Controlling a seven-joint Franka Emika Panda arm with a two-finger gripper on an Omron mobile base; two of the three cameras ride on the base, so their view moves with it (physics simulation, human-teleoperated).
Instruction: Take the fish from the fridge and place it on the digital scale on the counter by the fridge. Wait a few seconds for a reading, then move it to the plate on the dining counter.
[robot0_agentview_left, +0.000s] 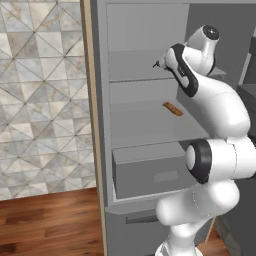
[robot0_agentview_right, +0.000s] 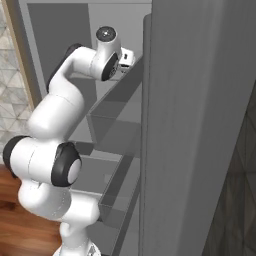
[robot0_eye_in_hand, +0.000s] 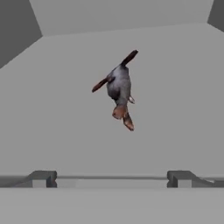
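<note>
A white robot arm reaches into an open grey fridge (robot0_agentview_left: 145, 125), its wrist bent over the upper shelf. In the hand view, the fish (robot0_eye_in_hand: 119, 87), a small grey body with reddish-brown fins and tail, lies on the pale grey shelf floor, well ahead of the gripper (robot0_eye_in_hand: 111, 178). The two dark fingertips (robot0_eye_in_hand: 43, 178) stand far apart at the bottom of that view, so the jaws are wide and hold nothing. The fish sits roughly centred between them but apart from both.

In the left base view, a small orange-brown item (robot0_agentview_left: 172, 108) lies on the shelf below, and a closed grey drawer (robot0_agentview_left: 150, 172) sits under that.

By my reading, the task is at its very start: the fridge is open and the hand is lined up, but the fish is not yet grasped. Left to do are the grasp, the carry to the scale, the wait for a reading, and the move to the plate.
</note>
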